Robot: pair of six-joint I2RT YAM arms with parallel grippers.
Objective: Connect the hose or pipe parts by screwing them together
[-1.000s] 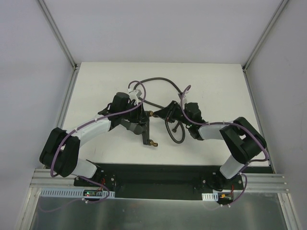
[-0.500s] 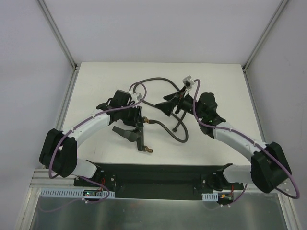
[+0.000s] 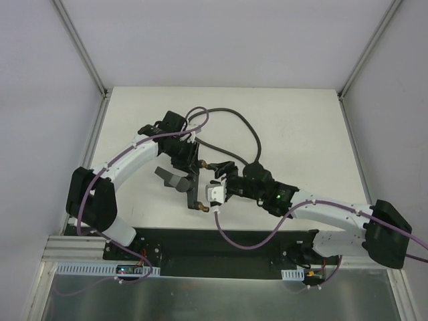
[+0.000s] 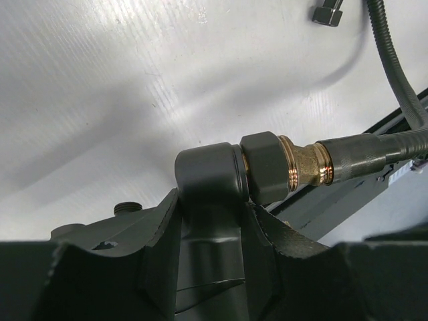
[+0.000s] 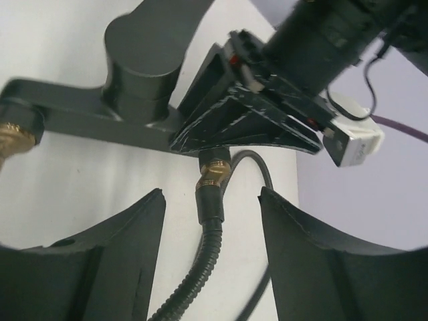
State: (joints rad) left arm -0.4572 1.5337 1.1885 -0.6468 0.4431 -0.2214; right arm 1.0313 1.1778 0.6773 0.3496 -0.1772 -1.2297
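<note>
The fitting (image 4: 207,177) is clamped by its round body in the left gripper (image 4: 210,221) and appears raised above the table (image 4: 100,100). One end of the hose (image 5: 198,271) is seated at the fitting's side port. The dark nut (image 4: 264,167) sits against the body, the brass collar (image 5: 215,170) is just behind it, and the corrugated sleeve follows.

Key relation: from that port the hose's long axis runs straight away from the fitting. It passes between the fingers (image 5: 120,267) of the right gripper (image 5: 210,200). These are spread to either side with gaps showing, so nothing is gripped. The nut lies beyond the right fingertips, on the fitting side. The right arm is therefore judged the one placed for turning. A short advance along the hose toward the fitting is probably needed before closing.

In the top view the rest of the hose is looped off beyond the fitting. Its other connector (image 4: 326,13) lies loose on the table, well apart from the fitting.

Hard to make out:
- No thread is visible, so how far the nut is screwed on cannot be told.
- In the top view the joint is covered by both grippers.
- In the right wrist view the nut is hidden behind the left gripper.
- In that same view the fitting's long bar is cut off at the frame edge.
</note>
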